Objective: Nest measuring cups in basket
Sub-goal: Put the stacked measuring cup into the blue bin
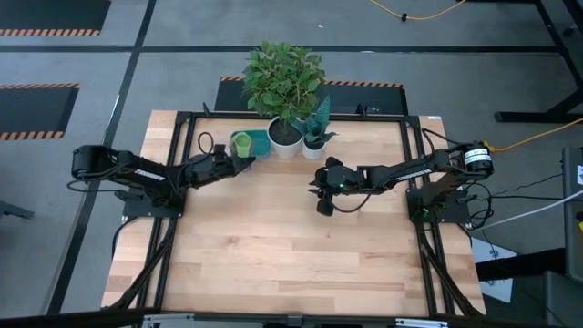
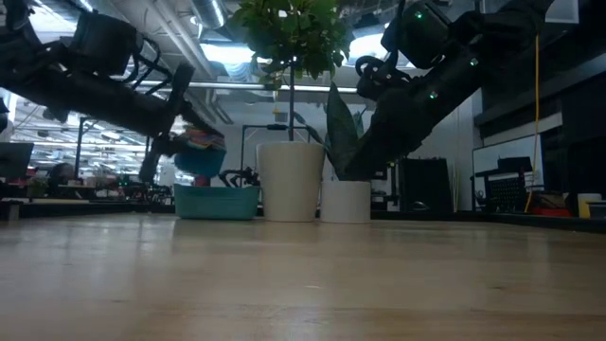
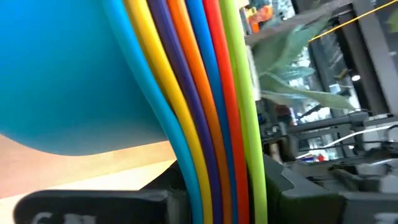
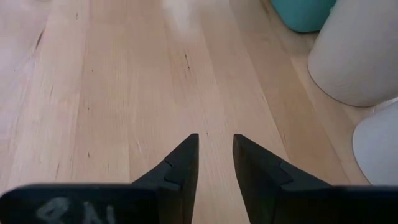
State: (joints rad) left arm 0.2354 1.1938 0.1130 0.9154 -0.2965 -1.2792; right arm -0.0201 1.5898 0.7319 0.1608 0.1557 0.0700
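measuring cups (image 3: 186, 106) are nested in one stack, handles fanned like coloured stripes in my left wrist view, big light blue one outermost. left gripper (image 1: 239, 160) is clamped on that stack and holds it just above the basket (image 2: 216, 202), which sits at the table's (image 1: 291, 255) back edge just left of the bigger white pot (image 1: 284, 138). low view shows the stack clear of the basket rim, not yet seated. i judge we're on the final placing step: next move needs a straight lowering into the tray, then a release without tipping it. right gripper (image 4: 216, 163) hangs over bare table in front of the smaller pot (image 1: 314, 146), fingers slightly apart, holding nothing, just waiting.
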